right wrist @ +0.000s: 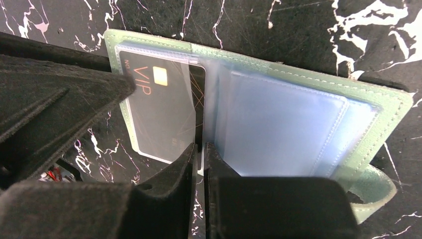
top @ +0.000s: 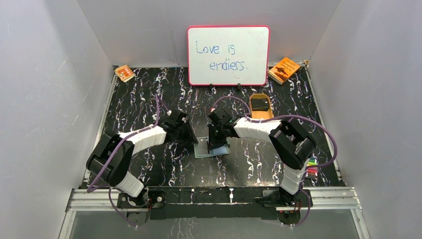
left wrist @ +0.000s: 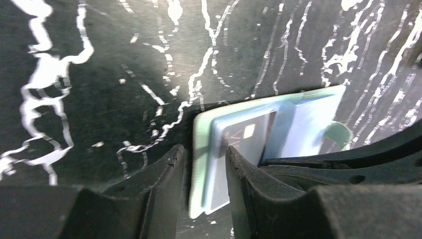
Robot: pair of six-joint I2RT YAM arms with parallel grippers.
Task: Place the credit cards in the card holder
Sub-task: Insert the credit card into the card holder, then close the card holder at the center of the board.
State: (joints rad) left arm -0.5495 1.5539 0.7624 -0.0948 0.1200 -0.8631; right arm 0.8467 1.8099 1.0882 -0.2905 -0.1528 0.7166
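Observation:
The card holder (top: 205,150) lies open on the table between both grippers; it is grey-green with pale blue sleeves (right wrist: 278,124). A black credit card (right wrist: 159,117) marked VIP sits in its left clear pocket, with a dark strip of it showing at the spine. My right gripper (right wrist: 199,148) is shut, its tips at that exposed card edge on the holder's near side. My left gripper (left wrist: 204,157) is a little open and straddles the holder's (left wrist: 201,149) outer edge, one finger (right wrist: 59,99) resting on the card side. Another dark card (top: 259,103) lies in the tan tray (top: 269,110).
A whiteboard (top: 228,55) stands at the back. Orange booklets lie at the back left (top: 125,72) and back right (top: 283,69). Coloured markers (top: 312,168) lie by the right arm. Grey walls close in both sides.

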